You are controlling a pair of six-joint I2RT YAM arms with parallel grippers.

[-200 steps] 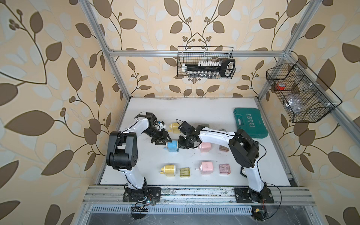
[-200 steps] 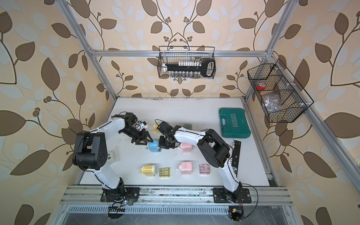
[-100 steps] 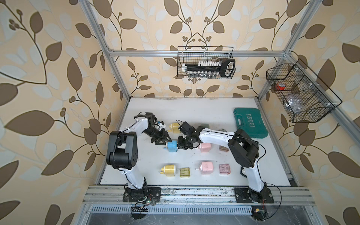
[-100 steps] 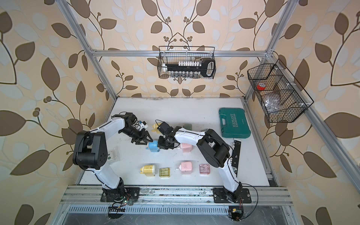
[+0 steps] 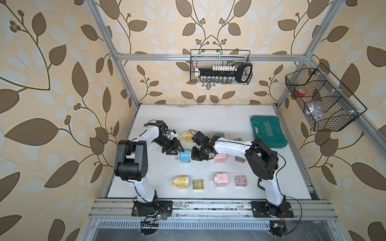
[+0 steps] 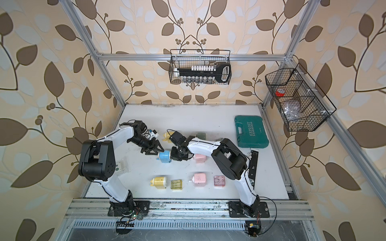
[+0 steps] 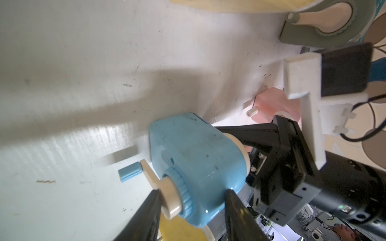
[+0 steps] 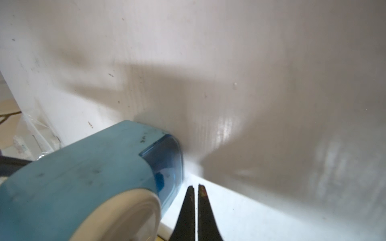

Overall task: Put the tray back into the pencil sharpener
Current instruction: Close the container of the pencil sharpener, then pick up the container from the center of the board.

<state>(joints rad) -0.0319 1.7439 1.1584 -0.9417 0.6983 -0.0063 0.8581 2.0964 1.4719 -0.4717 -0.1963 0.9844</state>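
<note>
In the near row of the table, 2 other sets are seen with their trays still out: a yellow pencil sharpener (image 5: 181,182) with a yellow tray (image 5: 197,184), and a pink pencil sharpener (image 5: 222,179) with a pink tray (image 5: 240,181). Behind them, in the middle, the blue pencil sharpener (image 5: 184,157) is lying with its long axis across the table, between the 2 arms, its crank end turned to the left arm. It is clamped at that end by the left gripper (image 7: 191,193), 1 finger at each side of the body. The translucent blue tray (image 8: 169,162) is already seated in the body, at the end nearer to the right arm; whether it is fully home cannot be told. The right gripper (image 8: 196,187) is closed with nothing between its jaws, and its tips stand just beside the tray's outer face. Therefore the last push is judged to belong to the right arm, along the long axis towards the left gripper.
</note>
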